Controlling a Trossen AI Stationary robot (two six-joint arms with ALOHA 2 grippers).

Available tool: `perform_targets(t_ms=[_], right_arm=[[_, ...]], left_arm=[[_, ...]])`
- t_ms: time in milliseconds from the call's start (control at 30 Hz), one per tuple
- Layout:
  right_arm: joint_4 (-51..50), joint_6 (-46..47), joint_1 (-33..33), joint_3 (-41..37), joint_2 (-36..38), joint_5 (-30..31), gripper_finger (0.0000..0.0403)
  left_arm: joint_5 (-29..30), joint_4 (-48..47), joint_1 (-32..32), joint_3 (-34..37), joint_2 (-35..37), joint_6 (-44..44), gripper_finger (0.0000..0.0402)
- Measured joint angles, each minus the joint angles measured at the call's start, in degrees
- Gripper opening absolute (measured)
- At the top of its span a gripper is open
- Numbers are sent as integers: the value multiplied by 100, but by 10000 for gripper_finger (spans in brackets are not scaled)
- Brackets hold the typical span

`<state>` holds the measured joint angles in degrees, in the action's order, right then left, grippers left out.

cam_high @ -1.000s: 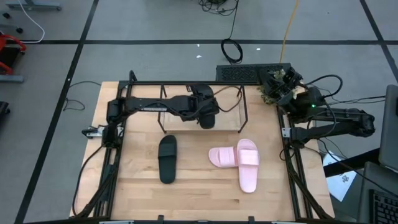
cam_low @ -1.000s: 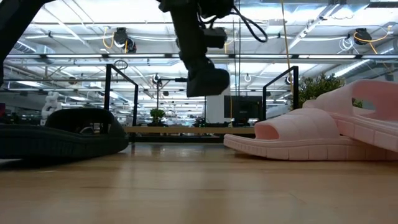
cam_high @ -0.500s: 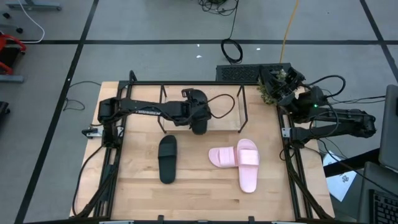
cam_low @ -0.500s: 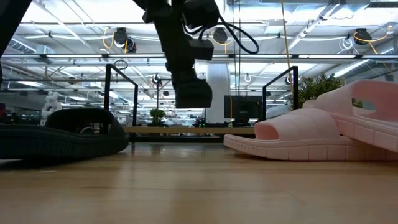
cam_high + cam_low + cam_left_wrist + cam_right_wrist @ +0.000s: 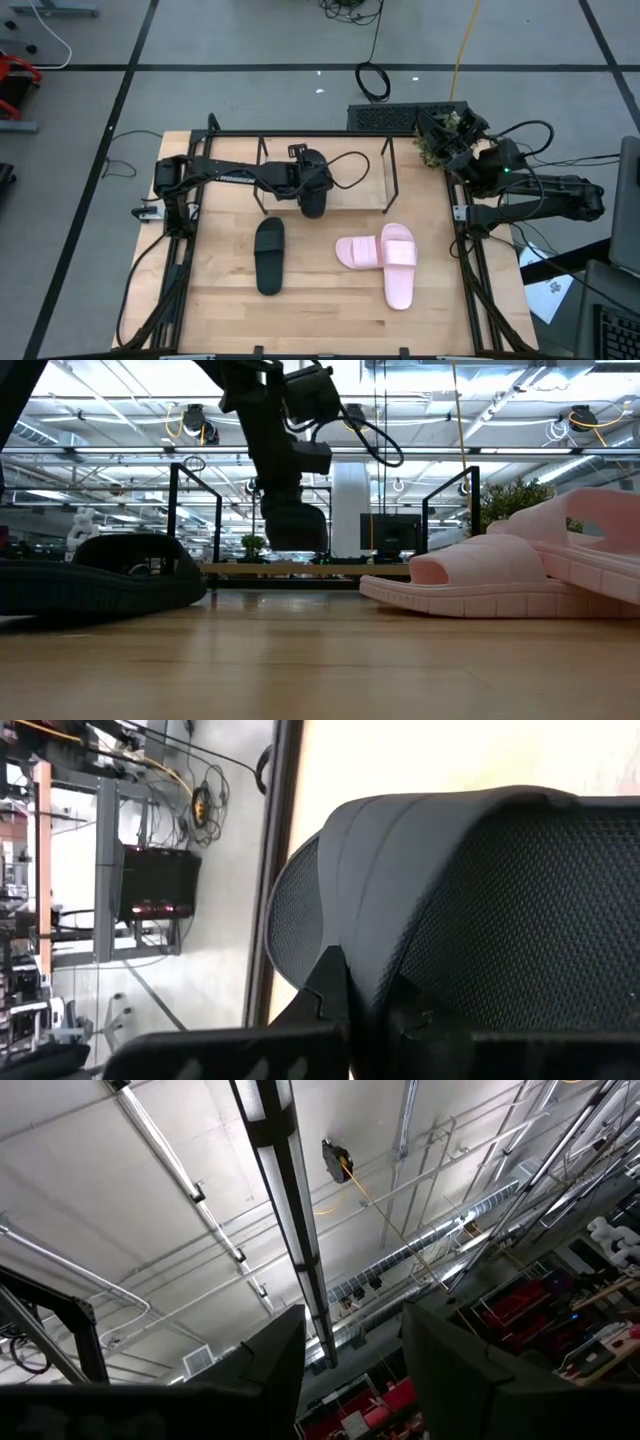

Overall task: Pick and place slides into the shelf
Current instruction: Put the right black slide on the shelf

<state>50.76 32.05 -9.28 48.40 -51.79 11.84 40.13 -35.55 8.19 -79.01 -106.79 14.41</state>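
The left gripper (image 5: 313, 205) is clamped tight on a black slide (image 5: 480, 910), holding it in the air at the front edge of the shelf (image 5: 325, 170). The second black slide (image 5: 269, 255) and the two pink slides (image 5: 385, 258) lie on the table (image 5: 330, 310) in front of the shelf. The right gripper (image 5: 350, 1350) waits, jaws partly apart and empty, at the table's right edge.

The left gripper (image 5: 313, 203) with its black slide (image 5: 314, 200) fills the shelf (image 5: 372, 183) front's middle. Bare tabletop (image 5: 330, 300) lies open before the black slide (image 5: 269, 256) and pink slides (image 5: 385, 257).
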Motion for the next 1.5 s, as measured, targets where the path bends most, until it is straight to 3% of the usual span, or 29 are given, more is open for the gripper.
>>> perform_targets(t_ms=[567,800,1500], right_arm=[[-7,-20,0,0,0,4,157],[-6,-93,0,0,0,5,157],[-4,-170,0,0,0,11,157]], left_arm=[[-143,426,354,79,3,31,0],[-132,739,286,415,3,242,0],[-160,992,317,461,3,219,0]])
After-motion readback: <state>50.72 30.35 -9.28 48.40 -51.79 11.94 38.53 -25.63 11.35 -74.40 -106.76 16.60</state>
